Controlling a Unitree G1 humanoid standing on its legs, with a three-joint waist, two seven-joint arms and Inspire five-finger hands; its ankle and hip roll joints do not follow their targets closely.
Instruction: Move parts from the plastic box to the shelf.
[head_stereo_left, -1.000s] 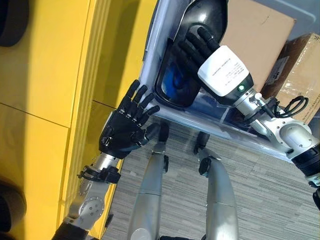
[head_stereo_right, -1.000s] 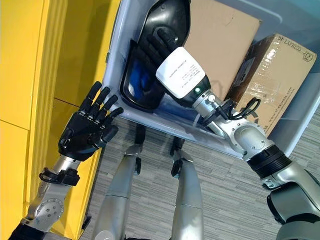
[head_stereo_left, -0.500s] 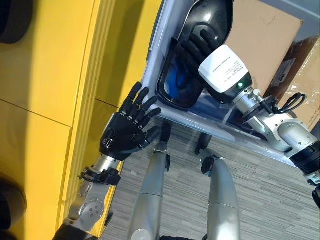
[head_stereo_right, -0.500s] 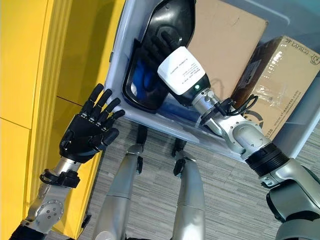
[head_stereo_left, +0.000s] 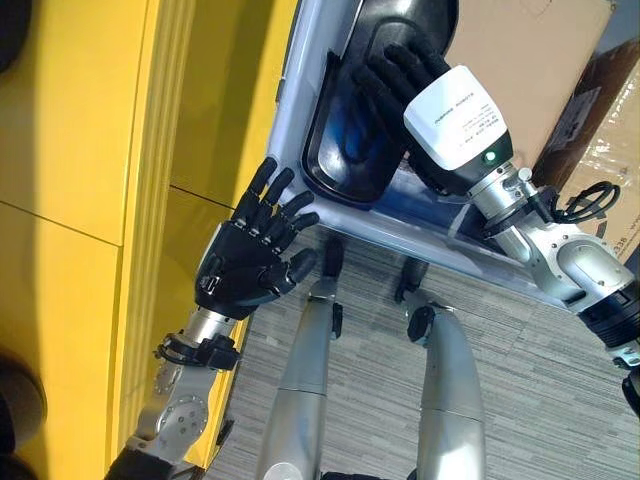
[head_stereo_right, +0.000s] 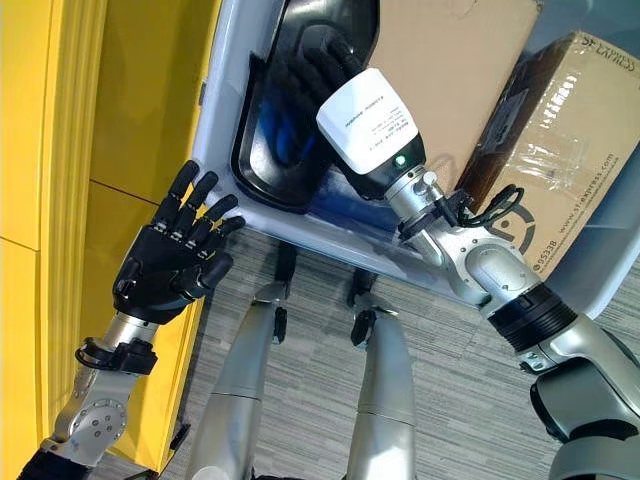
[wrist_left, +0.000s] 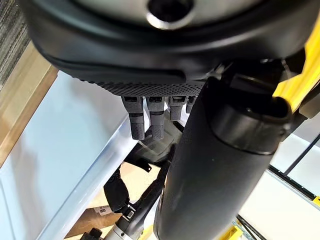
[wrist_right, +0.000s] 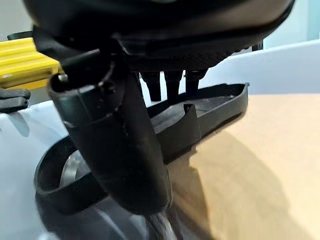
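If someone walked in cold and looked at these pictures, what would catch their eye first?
Probably the right hand, reaching into the plastic box with straight fingers laid on a glossy black part leaning inside its wall. Next, the left hand, spread open outside the box, beside the bright yellow shelf. Brown cardboard boxes stand in the plastic box to the right of the part.
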